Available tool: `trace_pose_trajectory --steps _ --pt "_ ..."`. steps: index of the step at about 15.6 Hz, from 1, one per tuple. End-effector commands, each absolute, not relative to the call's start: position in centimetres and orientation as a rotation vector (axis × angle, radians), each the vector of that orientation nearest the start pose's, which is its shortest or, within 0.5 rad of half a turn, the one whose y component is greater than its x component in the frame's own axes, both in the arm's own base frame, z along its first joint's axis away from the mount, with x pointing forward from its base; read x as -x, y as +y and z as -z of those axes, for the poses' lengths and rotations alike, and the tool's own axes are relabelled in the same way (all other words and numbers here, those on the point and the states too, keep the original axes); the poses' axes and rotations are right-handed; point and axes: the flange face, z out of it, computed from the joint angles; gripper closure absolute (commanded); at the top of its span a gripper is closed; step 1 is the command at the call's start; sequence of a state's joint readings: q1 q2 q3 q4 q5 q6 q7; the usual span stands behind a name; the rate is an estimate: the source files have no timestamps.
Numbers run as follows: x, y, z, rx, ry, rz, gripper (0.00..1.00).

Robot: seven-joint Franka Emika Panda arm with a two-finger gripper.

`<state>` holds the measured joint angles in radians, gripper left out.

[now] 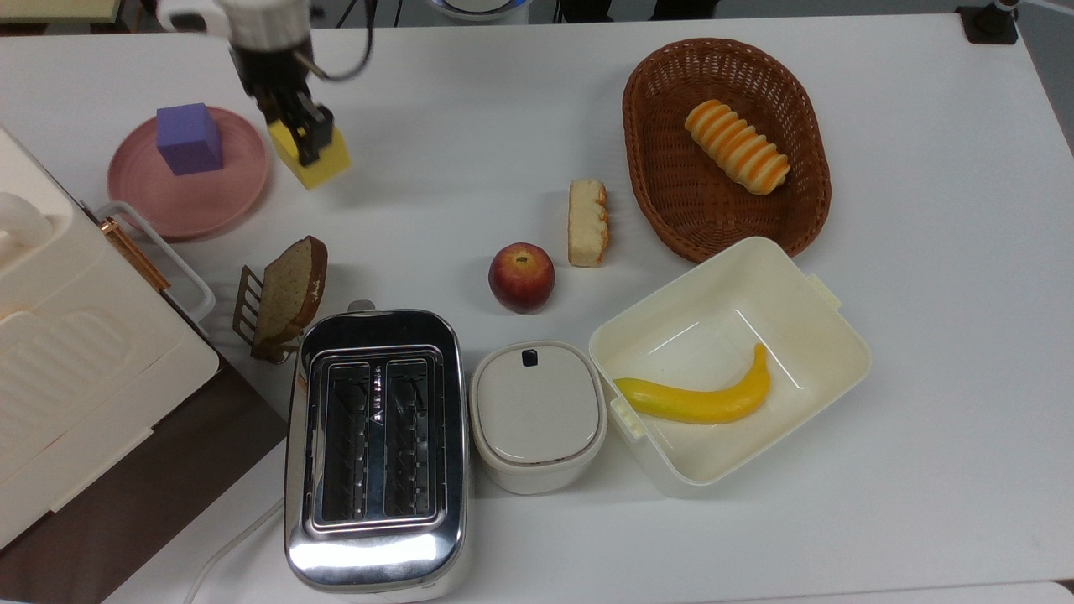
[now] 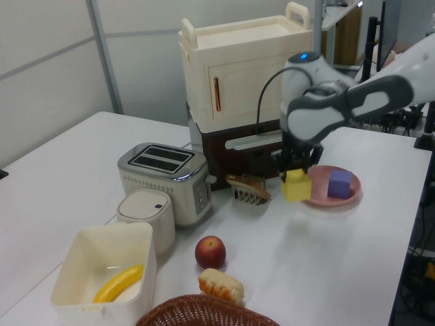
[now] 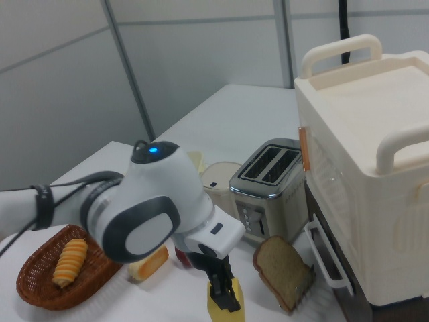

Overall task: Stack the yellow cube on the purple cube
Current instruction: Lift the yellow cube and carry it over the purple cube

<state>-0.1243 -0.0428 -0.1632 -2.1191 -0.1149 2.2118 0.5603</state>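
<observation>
Your pincer (image 1: 304, 132) is clamped on the yellow cube (image 1: 323, 161), one finger on each side of it, and the cube hangs clear of the worktop (image 1: 503, 109). In the left view the pincer (image 2: 293, 166) holds the cube (image 2: 296, 186) in the air, in front of the pink plate's (image 2: 314, 197) near rim. In the right view the fingers (image 3: 221, 280) grip the cube (image 3: 226, 305) from above.

The purple cube (image 1: 190, 138) sits on the plate (image 1: 201, 201), toward the plate's far side in the top view. In the top view the yellow cube lies just off the plate's right edge, near the purple cube but apart from it. In the left view the purple cube (image 2: 340, 184) stands to the right of the yellow one, with a gap between them.

Elsewhere on your worktop, in the top view: a slice of bread (image 1: 290, 289) upright in a rack below the plate, a toaster (image 1: 375, 445), a lidded white pot (image 1: 537, 413) to the toaster's right, an apple (image 1: 521, 277), a piece of bread (image 1: 587, 221), a basket (image 1: 654, 184) holding a striped roll (image 1: 737, 146), and an open tub (image 1: 831, 335) with a banana (image 1: 701, 398) in it. A cream cabinet (image 1: 59, 352) stands at the top view's left edge.
</observation>
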Motion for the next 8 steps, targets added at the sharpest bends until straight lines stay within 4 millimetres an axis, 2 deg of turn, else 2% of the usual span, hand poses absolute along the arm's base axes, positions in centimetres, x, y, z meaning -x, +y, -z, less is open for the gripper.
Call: trace_pose_trajectory --steps 1,3,5,8 --pt "-49.4 -18.4 -47.6 2.963 1.207 0.267 0.7" --pt "-48.6 -20.3 -48.1 2.961 1.211 0.277 0.7" --pt "-47.7 -23.0 -48.7 2.973 1.199 0.292 0.7" --pt "-45.7 -27.3 -48.2 3.037 1.09 0.269 0.7"
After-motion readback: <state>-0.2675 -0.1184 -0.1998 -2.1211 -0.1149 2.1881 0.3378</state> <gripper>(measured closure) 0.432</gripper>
